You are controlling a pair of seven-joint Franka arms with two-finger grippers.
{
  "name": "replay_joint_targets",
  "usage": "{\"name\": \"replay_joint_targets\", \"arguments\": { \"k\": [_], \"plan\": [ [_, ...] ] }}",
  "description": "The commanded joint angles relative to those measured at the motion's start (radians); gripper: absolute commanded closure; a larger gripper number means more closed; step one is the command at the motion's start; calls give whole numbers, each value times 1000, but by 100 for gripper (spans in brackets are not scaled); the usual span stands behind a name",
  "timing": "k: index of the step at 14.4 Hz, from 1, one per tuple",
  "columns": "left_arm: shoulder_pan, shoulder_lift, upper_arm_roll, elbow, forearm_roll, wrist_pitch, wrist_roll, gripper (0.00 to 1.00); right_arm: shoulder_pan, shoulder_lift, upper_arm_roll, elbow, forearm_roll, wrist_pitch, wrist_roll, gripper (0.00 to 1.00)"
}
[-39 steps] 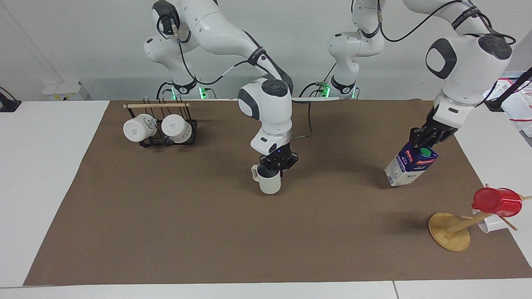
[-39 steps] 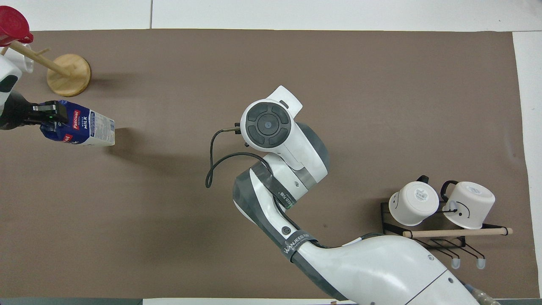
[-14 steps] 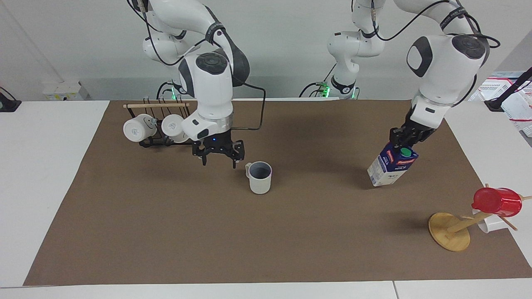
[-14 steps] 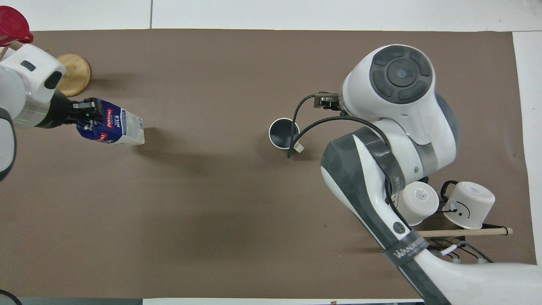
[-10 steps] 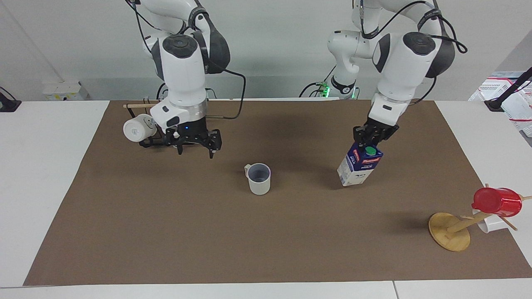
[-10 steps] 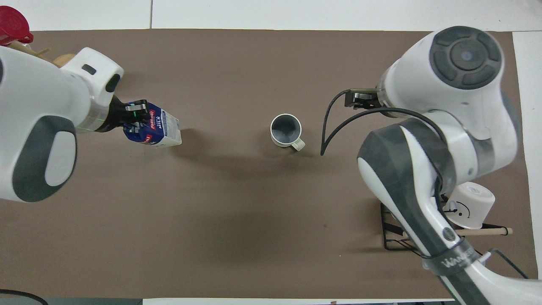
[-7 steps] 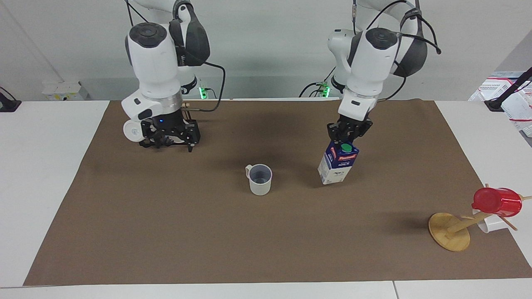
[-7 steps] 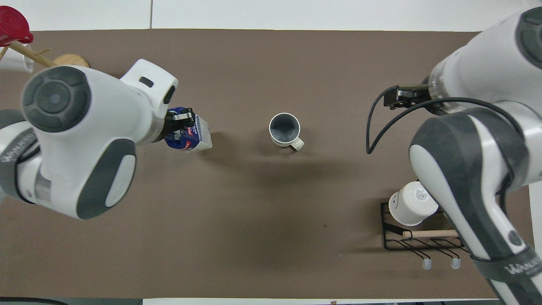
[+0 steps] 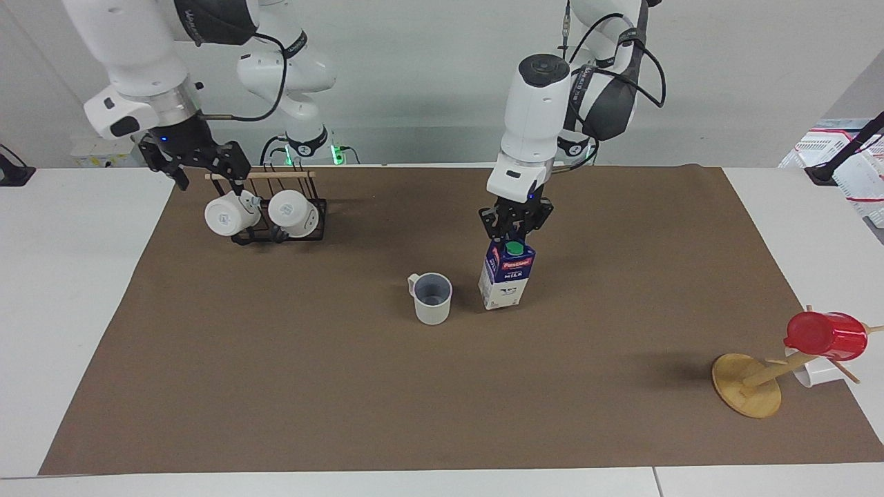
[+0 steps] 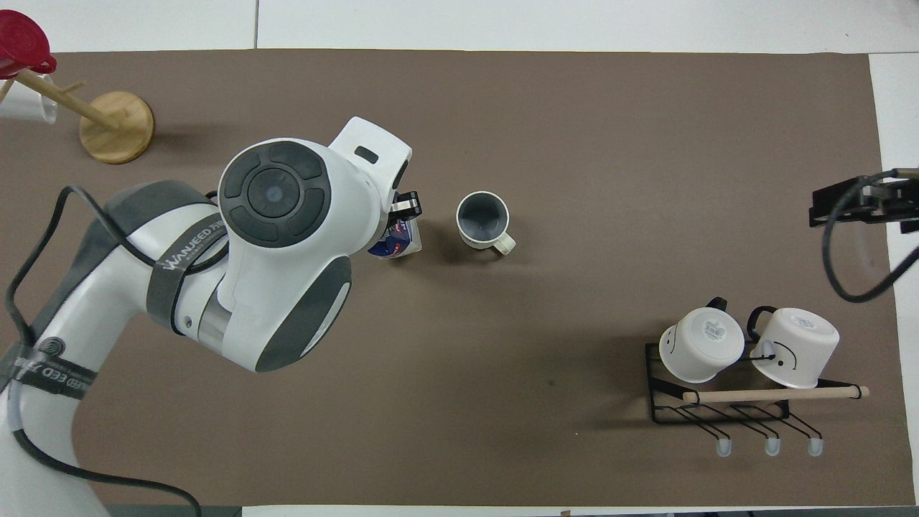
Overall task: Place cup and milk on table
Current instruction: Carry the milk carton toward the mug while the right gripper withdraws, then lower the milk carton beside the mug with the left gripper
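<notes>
Facing view: I've got the matte brown paper mat (image 9: 276, 386), then the boxy gable-top milk (image 9: 506, 284) pinched by my left gripper (image 9: 514, 238) beside the smooth round cup (image 9: 432, 298). My right gripper (image 9: 204, 172) hangs spread above the wire mug rack (image 9: 276, 207).

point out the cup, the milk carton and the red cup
cup (image 9: 433, 310), facing view, on its outer wall below the rim
milk carton (image 9: 506, 291), facing view, on its white lower front
red cup (image 9: 829, 336), facing view, on its side wall
</notes>
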Motion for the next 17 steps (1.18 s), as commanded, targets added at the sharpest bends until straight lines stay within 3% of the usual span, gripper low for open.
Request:
{"name": "replay_joint_targets", "arguments": {
  "k": [1,17],
  "plan": [
    [-37,64,15,50,24,68,-14,100,-31,57,8,105,11,-80,-28,0],
    [-66,65,4,27,32,37,14,100,-30,37,9,54,23,-72,-24,0]
  ]
}}
